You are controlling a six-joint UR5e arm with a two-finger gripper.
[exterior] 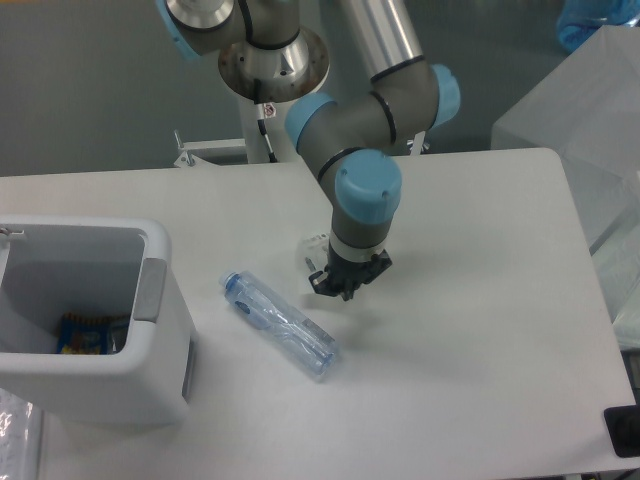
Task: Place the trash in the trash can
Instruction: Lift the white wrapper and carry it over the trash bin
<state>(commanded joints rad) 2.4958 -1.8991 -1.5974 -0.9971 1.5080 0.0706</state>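
I hang my claw (347, 285) low over the white table (480, 330), pointing straight down, because the piece I am after lay flat and could only be taken from above. The small clear wrapper (315, 246) with its white label peeks out at the claw's left edge, held in my closed fingers and lifted off the table. The bottle (279, 323), clear with its cap end toward the bin, lies on its side on the table, down and to the left of my claw, apart from it and untouched; I judge it the second pick, as it sits between me and the goal. The trash can (150, 350) stands open-topped at the table's left edge, well apart from me, its mouth upward so that anything released above it will fall in. By my count: two pieces of trash still outside, one bin, and one blue-and-yellow packet (85, 334) already lying at the bottom of it.
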